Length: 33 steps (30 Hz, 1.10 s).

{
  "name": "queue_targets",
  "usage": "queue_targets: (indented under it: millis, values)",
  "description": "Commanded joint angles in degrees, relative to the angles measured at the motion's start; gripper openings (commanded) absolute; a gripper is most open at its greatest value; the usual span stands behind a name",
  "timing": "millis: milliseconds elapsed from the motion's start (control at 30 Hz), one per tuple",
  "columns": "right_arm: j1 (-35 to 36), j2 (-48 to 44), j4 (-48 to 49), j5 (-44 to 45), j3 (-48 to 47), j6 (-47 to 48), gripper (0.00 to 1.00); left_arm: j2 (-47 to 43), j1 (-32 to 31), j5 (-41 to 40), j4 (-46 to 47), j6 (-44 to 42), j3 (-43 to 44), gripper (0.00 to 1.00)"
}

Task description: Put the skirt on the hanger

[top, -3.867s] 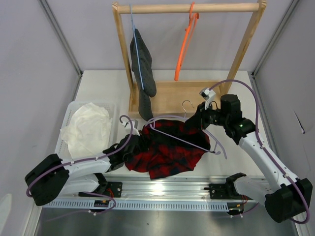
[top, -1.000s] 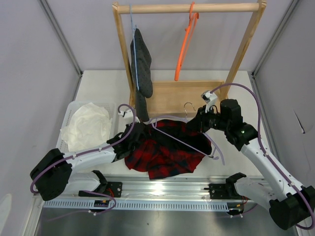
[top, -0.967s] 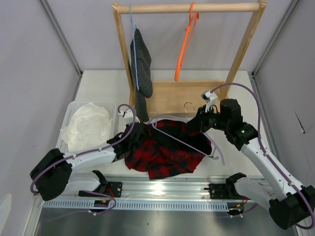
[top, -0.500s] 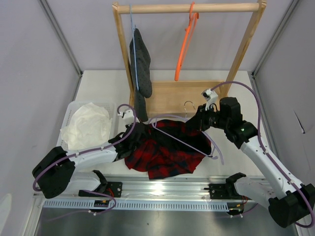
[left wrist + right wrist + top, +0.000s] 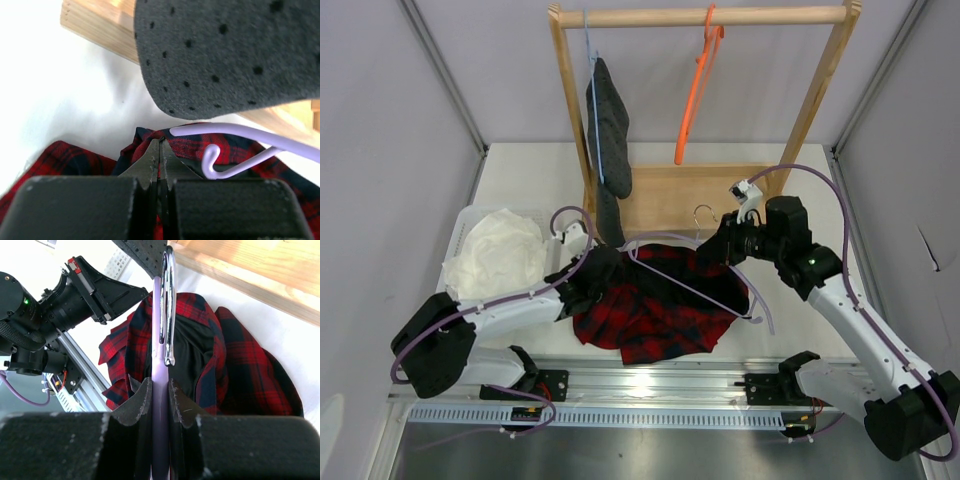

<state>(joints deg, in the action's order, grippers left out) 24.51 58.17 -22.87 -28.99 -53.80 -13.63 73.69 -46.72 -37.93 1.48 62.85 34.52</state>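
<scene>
The red-and-black plaid skirt (image 5: 660, 305) lies bunched on the table in front of the wooden rack. The lilac hanger (image 5: 695, 288) lies across its top, its silvery hook (image 5: 701, 213) pointing back. My right gripper (image 5: 725, 245) is shut on the hanger near its neck; in the right wrist view the lilac bar (image 5: 160, 405) runs between the pads. My left gripper (image 5: 605, 262) is at the skirt's left back edge, shut on a fold of the skirt (image 5: 161, 145). The hanger's left end (image 5: 225, 135) curls just right of that fold.
A wooden rack (image 5: 702, 18) stands behind, holding a dark grey dotted garment (image 5: 608, 125) on a light blue hanger and an orange hanger (image 5: 698, 85). The grey garment (image 5: 240, 55) hangs just above my left gripper. A white basket (image 5: 545, 215) with white cloth (image 5: 500, 260) sits at left.
My left gripper has crept toward the back along the skirt's left edge, closer under the grey garment. The right gripper and hanger have barely moved.
</scene>
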Motion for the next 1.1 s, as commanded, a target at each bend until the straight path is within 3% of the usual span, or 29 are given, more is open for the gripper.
queue_targets:
  millis: [0,600,1067]
  values:
    - [0.0,0.2,1.9,-1.9,-3.2,-1.7,0.0,0.4,0.5,-3.6,-3.5,5.8,2.4,0.0]
    - [-0.2,0.1,0.8,-2.1,-3.1,-2.4,0.0,3.3,0.3,-5.3,-14.4,21.7,7.1,0.0]
    - [0.6,0.4,1.3,1.3,-2.3,-3.5,0.0,4.3,-0.2,-5.0,-14.8,24.9,8.3,0.0]
